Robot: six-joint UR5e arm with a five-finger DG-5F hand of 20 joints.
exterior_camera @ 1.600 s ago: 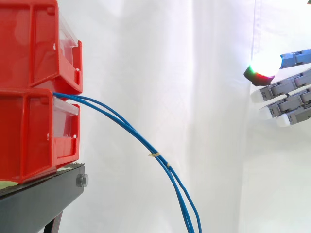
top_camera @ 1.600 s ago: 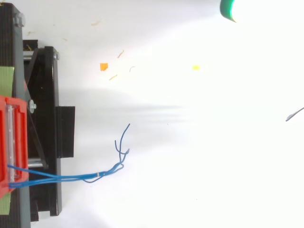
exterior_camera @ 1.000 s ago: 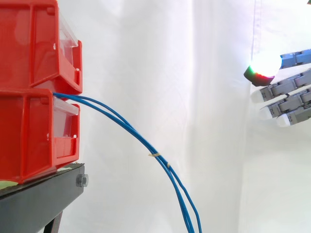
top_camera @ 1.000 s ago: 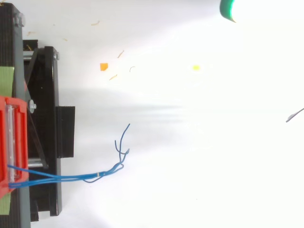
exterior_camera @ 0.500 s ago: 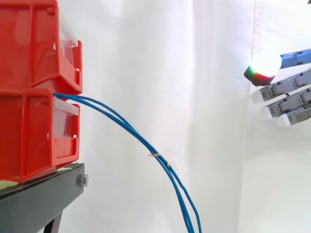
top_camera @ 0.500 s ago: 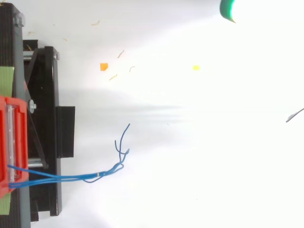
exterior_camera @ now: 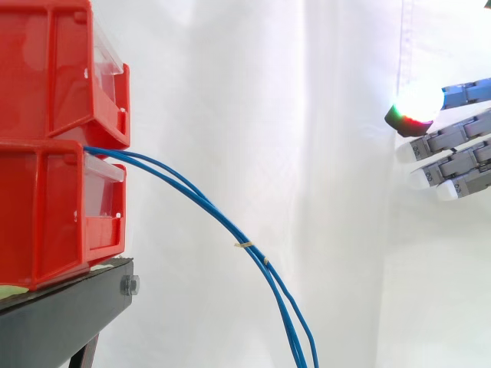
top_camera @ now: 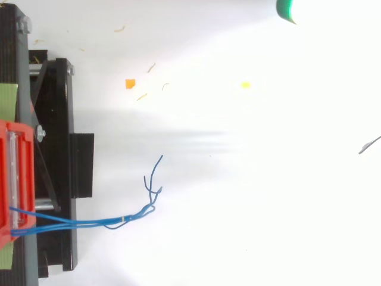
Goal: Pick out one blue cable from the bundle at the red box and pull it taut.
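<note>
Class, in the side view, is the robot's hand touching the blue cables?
No: the hand hangs at the right edge, apart from the blue cables.

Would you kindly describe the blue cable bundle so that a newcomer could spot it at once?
Find the stacked red bins on the black stand at the side view's left. The cables leave the top of the lower bin and sag down rightward. They alone are thin blue strands, bound by pale ties.

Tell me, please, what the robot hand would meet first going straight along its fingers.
Probably nothing soon: in the side view the robot hand aims at the blue cables, but from above it sits well aside of them.
</note>
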